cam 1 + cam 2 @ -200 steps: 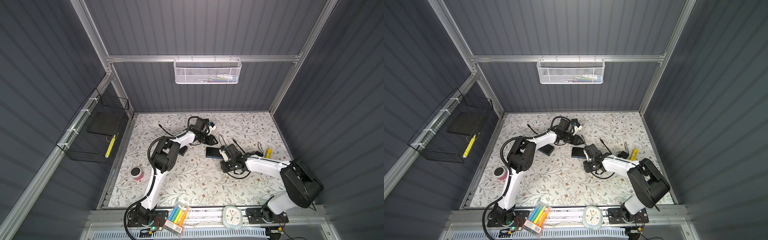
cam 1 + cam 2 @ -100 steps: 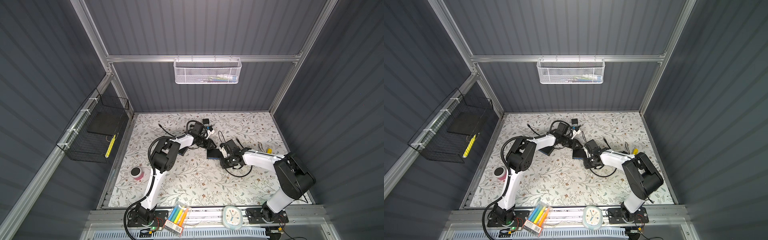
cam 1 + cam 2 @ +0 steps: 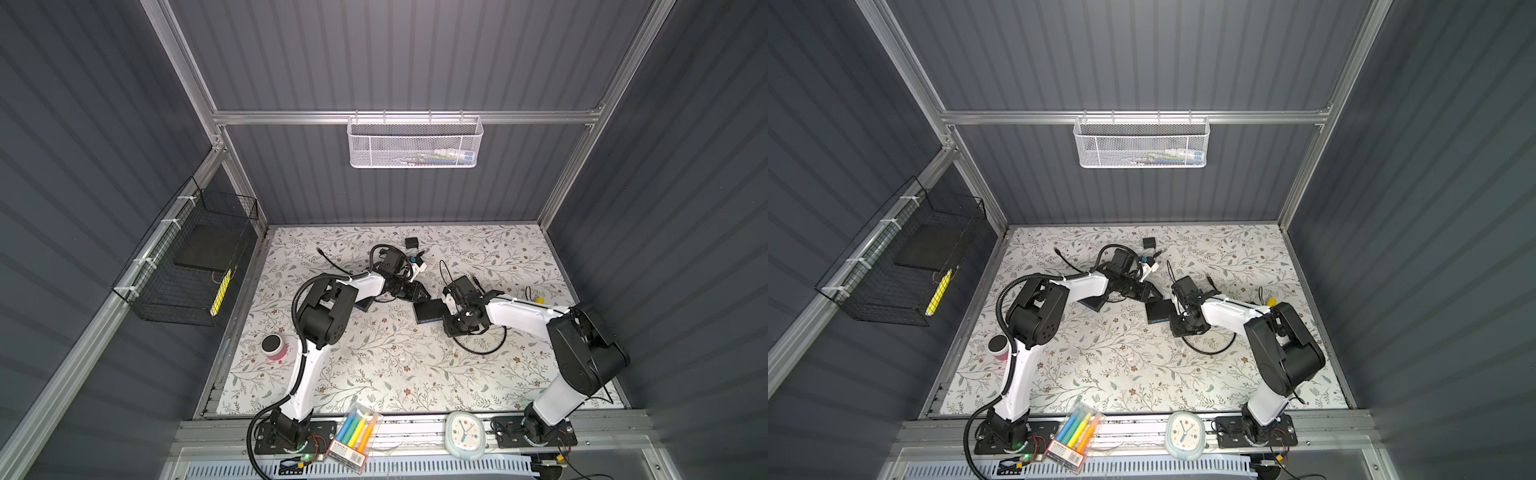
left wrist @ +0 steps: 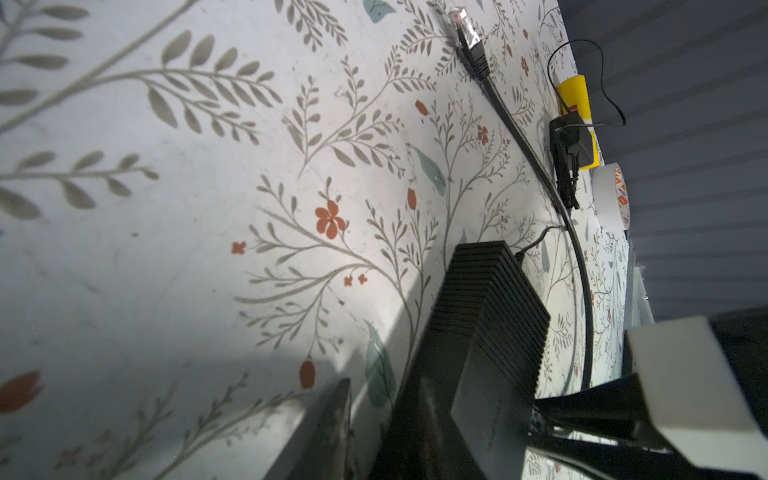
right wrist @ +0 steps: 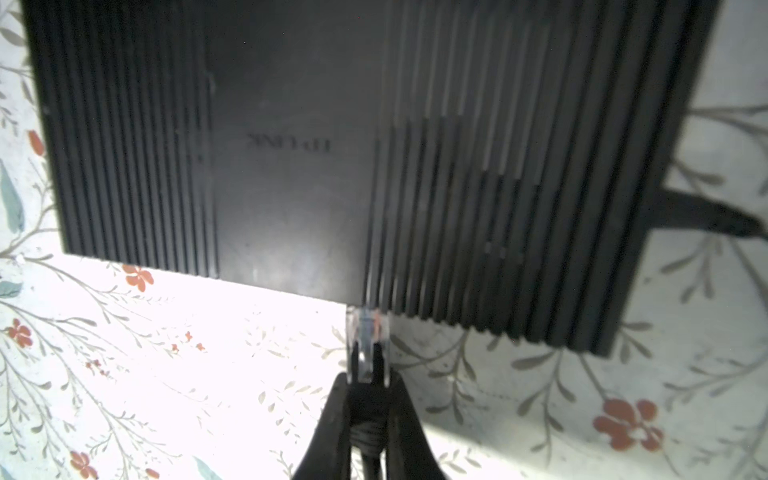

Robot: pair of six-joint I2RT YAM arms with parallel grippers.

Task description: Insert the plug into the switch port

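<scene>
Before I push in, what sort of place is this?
Probably an enclosed robot test cell: grey ribbed walls on an aluminium frame, a floral table, left arm and right arm mounted along its front.

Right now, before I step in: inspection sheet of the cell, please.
Surface: floral tabletop, nothing odd seen.
Job's things: black switch lies flat mid-table; clear plug has its tip at the switch's edge; cannot tell if it is seated.
Clutter: pink round object, yellow item, small black box on the table; marker pack and clock on the front rail.
Grippers: right gripper shut on the plug; left gripper beside the switch, grip unclear.
Cables: black cable looped by the right arm; loose cable end back left.
Surroundings: white mesh basket on the back wall, black wire basket on the left wall.
</scene>
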